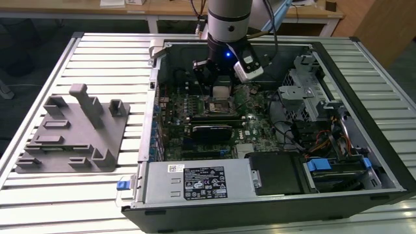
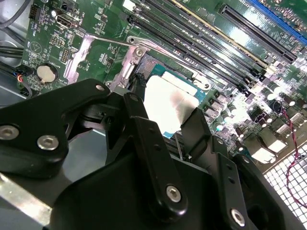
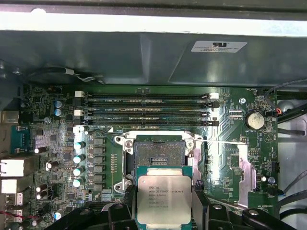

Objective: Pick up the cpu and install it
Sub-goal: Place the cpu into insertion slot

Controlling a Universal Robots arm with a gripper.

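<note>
Claw [image 3: 164,207] clamped on cpu [image 3: 163,199], metal top upward, edges square with nearby open socket [image 3: 159,153].

There is one robot arm [image 1: 229,19]. It has one gripper [image 1: 221,92] with two black fingers [image 3: 199,201]. There is one chip [image 3: 164,199] with a silver top. There is one table [image 1: 39,195] made of metal slats. There is one open computer box [image 1: 260,210] and one grey stand [image 1: 65,139]. In the computer box there is one green board [image 3: 57,139]. The board has one square socket [image 3: 158,155], many long slots [image 3: 144,114] and one round battery [image 3: 254,120]. There is also one black block [image 1: 211,132] and one silver box [image 1: 195,183].
</note>
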